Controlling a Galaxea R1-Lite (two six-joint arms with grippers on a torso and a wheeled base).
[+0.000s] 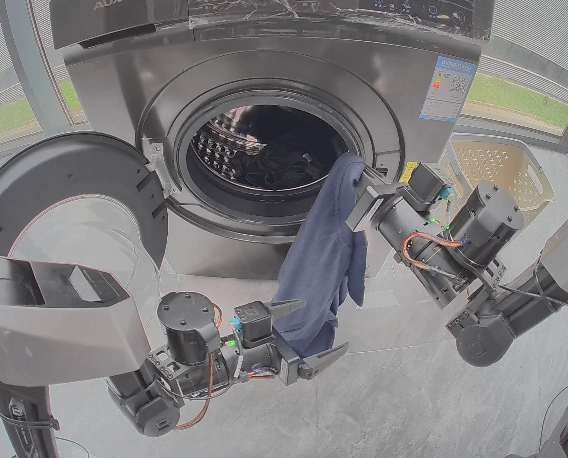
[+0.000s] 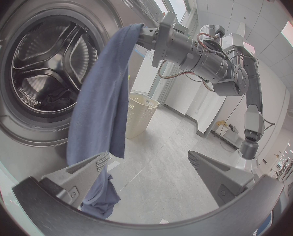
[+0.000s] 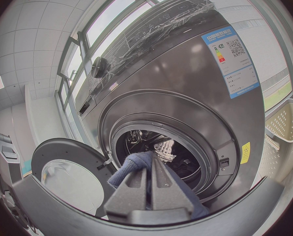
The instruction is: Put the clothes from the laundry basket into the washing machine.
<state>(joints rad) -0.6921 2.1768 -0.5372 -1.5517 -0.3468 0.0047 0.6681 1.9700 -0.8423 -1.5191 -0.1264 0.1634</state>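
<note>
A navy blue garment (image 1: 325, 256) hangs by its top from my right gripper (image 1: 359, 179), which is shut on it just in front of the washing machine's open drum (image 1: 265, 151). In the right wrist view the shut fingers (image 3: 151, 184) pinch the blue cloth (image 3: 135, 164) before the drum mouth (image 3: 166, 151). My left gripper (image 1: 312, 329) is open low down, its fingers either side of the garment's hanging bottom end (image 2: 100, 194). A dark garment (image 1: 277, 163) lies inside the drum. The beige laundry basket (image 1: 503, 170) stands right of the machine.
The round machine door (image 1: 67, 205) is swung open to the left, close above my left arm. Grey tiled floor (image 1: 411, 389) spreads in front of the machine. Windows run behind the machine.
</note>
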